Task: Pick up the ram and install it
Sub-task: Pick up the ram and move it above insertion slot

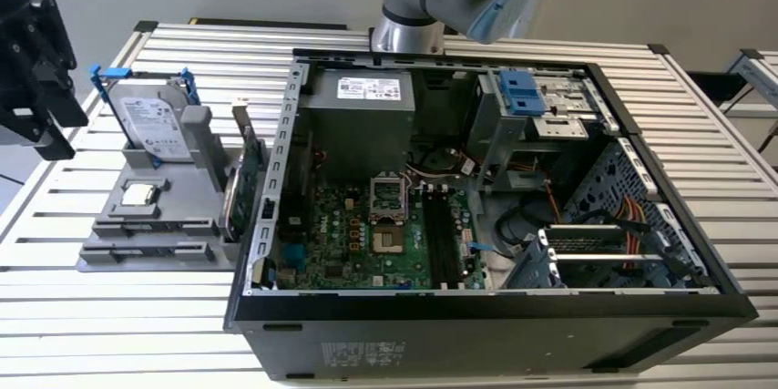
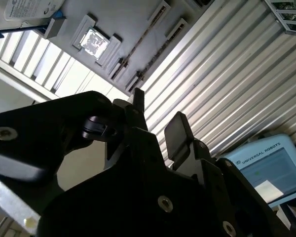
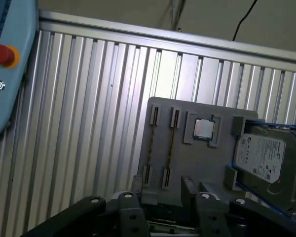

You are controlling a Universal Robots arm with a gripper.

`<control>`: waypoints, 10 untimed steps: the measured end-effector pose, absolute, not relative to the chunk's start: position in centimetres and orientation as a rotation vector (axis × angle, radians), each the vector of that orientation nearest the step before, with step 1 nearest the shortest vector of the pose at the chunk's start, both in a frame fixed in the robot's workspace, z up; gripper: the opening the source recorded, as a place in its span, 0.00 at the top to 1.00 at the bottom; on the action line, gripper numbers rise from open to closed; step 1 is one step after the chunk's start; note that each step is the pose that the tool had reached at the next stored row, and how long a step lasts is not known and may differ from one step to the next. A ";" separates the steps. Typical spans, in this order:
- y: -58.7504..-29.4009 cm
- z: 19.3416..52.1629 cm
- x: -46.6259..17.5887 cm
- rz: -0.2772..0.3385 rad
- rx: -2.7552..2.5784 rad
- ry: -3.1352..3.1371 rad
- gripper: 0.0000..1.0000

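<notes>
Ram (image 3: 171, 143), a thin dark bluish-green circuit-board stick, stands on edge in a grey plastic holder tray (image 3: 207, 163), well away from the empty black gripper (image 3: 162, 181), whose parted fingers are high up and off to one side.

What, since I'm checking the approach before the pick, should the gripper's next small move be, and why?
Probably ease the gripper closer to the gray holder, lined up over the ram. In the first wrist view its fingers stand apart with nothing between them, well clear of the holder. The ram sits edge-up in its slot, untouched, so the gap has to be closed before any grasp.
</notes>
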State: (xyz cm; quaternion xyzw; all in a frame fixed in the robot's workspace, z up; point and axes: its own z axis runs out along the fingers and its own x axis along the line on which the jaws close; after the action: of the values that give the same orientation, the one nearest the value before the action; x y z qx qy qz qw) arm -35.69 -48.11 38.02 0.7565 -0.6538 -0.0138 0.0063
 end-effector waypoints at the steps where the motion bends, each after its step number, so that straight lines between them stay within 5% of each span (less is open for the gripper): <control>1: -48.1 38.0 -35.7 -0.043 2.368 -2.045 0.00; 10: -48.1 38.0 -35.7 -0.043 2.376 -2.036 0.00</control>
State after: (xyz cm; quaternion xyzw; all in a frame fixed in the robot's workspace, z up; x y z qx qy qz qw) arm -35.69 -48.11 38.01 0.7593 -0.6506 -0.0138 0.0063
